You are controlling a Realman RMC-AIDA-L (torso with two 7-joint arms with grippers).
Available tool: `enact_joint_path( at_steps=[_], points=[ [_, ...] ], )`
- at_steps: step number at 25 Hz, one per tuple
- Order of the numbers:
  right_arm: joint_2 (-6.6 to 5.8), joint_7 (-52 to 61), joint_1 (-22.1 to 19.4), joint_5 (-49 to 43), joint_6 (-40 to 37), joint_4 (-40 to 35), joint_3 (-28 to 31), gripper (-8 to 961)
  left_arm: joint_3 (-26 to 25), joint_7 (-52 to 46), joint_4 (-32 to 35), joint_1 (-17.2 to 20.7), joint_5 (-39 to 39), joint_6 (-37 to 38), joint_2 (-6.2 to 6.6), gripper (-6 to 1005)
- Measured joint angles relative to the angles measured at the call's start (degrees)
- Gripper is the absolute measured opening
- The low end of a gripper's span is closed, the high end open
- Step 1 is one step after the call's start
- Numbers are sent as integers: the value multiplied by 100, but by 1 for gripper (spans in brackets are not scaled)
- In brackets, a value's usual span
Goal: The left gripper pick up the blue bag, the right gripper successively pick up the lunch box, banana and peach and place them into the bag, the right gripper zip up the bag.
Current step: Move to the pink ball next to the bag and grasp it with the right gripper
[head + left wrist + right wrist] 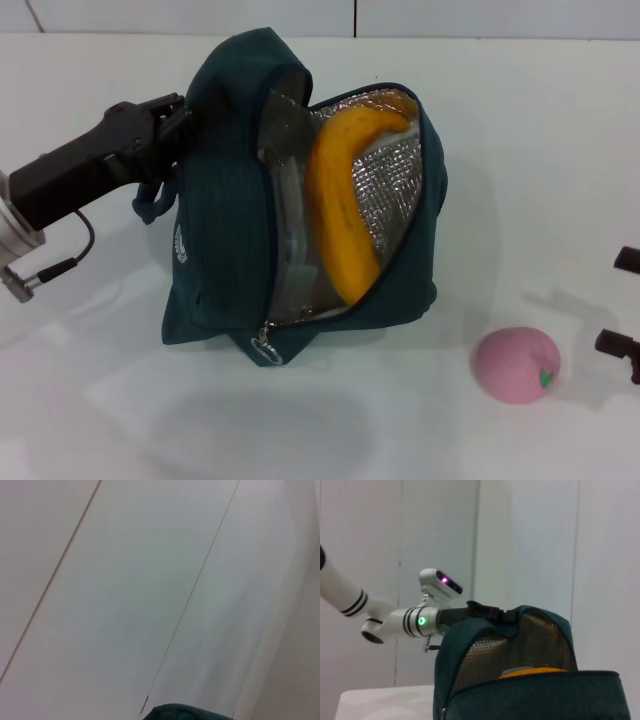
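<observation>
The blue bag (225,250) stands in the middle of the table, its mouth unzipped and its foil lining showing. My left gripper (178,118) is shut on the bag's top fabric and holds that side up. The banana (345,200) lies inside the bag, and the clear lunch box (288,220) shows partly behind it. The pink peach (516,366) rests on the table to the right of the bag. My right gripper (625,303) is open at the far right edge, just beyond the peach. In the right wrist view, the bag (530,697) shows the banana's top (535,671).
The white table (520,150) runs to a pale wall behind. A zipper ring pull (264,348) hangs at the bag's front lower corner. The left wrist view shows only wall panels and a bit of the bag's fabric (186,713).
</observation>
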Motion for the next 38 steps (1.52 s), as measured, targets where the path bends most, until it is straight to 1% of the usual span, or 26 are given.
enact_joint_path(
  at_steps=[1,3,9,12,23,27,35,38],
  points=[
    [-11,-218,4,-30,17,242,51,771,0,-11,-1,-1,3,-6,-1,40],
    [-19,-441,-1,-98,82,464,56,770,3,-7,-1,-5,21,-13,-5,40],
    [17,-472,78,-570,504,685,34,768,1,11,-1,-35,22,-29,-25,40],
    [21,-471,130,-621,746,830,-7,768,2,25,-1,-43,26,-30,-42,40],
    [75,-266,297,-789,1441,887,-347,766,18,33,-9,-33,26,-66,-53,39],
    [109,-5,470,-962,1662,858,-485,766,7,33,-10,-29,26,-66,-49,39],
    [126,68,626,-1005,1758,884,-576,765,29,105,-10,-53,24,-66,-36,39],
    [128,131,660,-1007,1820,886,-595,726,29,116,-10,-64,24,-66,-39,39]
  ],
)
